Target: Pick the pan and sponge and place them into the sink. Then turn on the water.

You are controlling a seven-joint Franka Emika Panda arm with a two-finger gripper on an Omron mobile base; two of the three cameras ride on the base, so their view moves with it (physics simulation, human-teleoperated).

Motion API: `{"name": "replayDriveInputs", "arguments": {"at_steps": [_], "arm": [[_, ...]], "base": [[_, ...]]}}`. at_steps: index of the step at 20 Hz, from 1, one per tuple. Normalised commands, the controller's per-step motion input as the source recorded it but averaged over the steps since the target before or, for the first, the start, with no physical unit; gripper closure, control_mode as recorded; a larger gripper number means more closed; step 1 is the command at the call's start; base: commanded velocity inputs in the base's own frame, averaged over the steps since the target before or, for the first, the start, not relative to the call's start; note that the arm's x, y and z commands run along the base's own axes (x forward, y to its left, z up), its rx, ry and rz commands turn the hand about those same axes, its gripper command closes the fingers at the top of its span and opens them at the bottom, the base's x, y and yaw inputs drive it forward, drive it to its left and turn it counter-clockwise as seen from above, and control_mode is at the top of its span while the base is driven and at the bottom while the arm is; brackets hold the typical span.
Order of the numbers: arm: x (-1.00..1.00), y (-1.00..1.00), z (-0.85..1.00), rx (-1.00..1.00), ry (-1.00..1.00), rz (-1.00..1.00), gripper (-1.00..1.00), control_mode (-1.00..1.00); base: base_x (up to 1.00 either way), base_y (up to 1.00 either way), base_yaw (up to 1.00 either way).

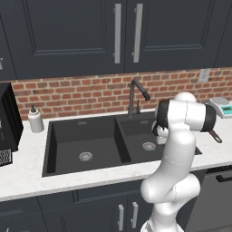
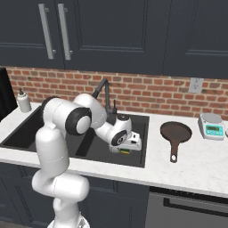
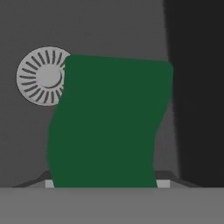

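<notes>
Clamped on the green-topped rectangular sponge (image 3: 107, 127), the two-finger gripper (image 2: 126, 150) risks a bounce beyond the round silver drain (image 3: 41, 75) below if released high.

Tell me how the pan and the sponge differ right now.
The pan is round, dark brown and long-handled; the sponge is a small green block with a yellow layer. The pan lies flat on the counter right of the sink, untouched; the sponge is at the end effector over the sink's right basin, near its drain. Both are still to be set down in the sink.
</notes>
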Motion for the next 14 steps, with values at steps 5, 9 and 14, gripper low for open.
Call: {"name": "replayDriveInputs", "arguments": {"at_steps": [5, 9, 14], "arm": [[0.19, 0.04, -0.5, 0.0, 0.0, 0.0, 1.0, -1.0], [0.15, 0.05, -0.49, 0.0, 0.0, 0.0, 1.0, -1.0], [0.0, 0.13, -0.38, 0.0, -0.01, 0.02, 1.0, -1.0]], "base": [[0.0, 0.0, 0.0], [0.0, 0.0, 0.0], [0.0, 0.0, 0.0]]}}
